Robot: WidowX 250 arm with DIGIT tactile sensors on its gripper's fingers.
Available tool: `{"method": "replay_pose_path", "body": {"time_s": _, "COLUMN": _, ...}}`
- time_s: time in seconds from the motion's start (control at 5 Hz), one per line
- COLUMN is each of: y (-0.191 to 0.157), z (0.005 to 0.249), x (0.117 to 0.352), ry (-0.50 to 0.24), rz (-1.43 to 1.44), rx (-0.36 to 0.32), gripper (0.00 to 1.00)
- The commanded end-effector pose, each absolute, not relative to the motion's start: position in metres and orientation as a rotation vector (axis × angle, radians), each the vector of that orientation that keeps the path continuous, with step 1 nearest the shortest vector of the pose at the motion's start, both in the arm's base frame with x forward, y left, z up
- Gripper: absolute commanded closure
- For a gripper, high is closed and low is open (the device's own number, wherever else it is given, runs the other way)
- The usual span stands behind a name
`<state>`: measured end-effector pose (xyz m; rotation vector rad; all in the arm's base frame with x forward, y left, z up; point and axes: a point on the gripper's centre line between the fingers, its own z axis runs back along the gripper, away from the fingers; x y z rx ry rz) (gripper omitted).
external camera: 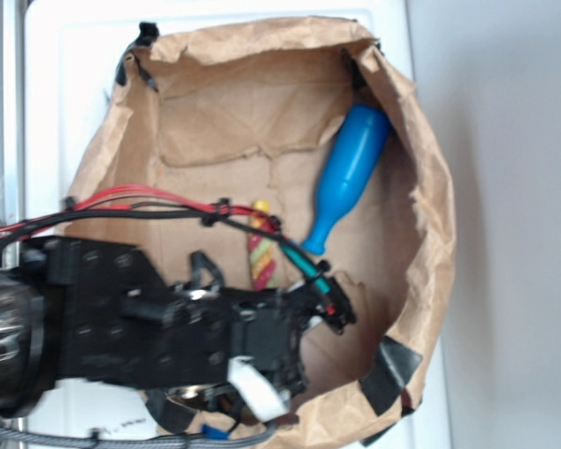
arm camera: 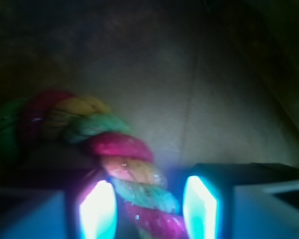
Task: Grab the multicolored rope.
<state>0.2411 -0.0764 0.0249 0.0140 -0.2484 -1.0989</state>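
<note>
1. Lying on the floor of the brown paper bag [external camera: 421, 187], the multicolored rope [arm camera: 134, 174] passes between the gripper [arm camera: 148, 209] fingers (jaws spread, not touching it).
2. A blue bottle [external camera: 348, 173] lies nearby, right of the rope.

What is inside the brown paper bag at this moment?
Inside the paper bag lie a blue bottle and the multicolored rope. The gripper straddles the rope; the arm covers the rope's lower end and the bag's near floor.

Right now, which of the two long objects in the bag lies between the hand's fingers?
The multicolored rope, twisted red, yellow and green, runs between the hand fingers. The blue bottle lies apart, upper right.
</note>
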Motion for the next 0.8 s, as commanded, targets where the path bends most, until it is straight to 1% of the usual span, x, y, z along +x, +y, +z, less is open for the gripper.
{"method": "replay_pose_path", "body": {"time_s": 0.0, "y": -0.066, "z": 0.045, "x": 0.277, "ry": -0.317, "rz": -1.109, "rx": 0.000, "gripper": 1.00}}
{"method": "replay_pose_path", "body": {"time_s": 0.2, "y": -0.055, "z": 0.059, "x": 0.321, "ry": -0.341, "rz": -1.061, "rx": -0.011, "gripper": 1.00}}
{"method": "replay_pose_path", "body": {"time_s": 0.4, "y": -0.040, "z": 0.083, "x": 0.328, "ry": -0.379, "rz": -0.999, "rx": -0.039, "gripper": 1.00}}
{"method": "replay_pose_path", "body": {"time_s": 0.6, "y": -0.013, "z": 0.130, "x": 0.323, "ry": -0.466, "rz": -0.898, "rx": -0.069, "gripper": 1.00}}
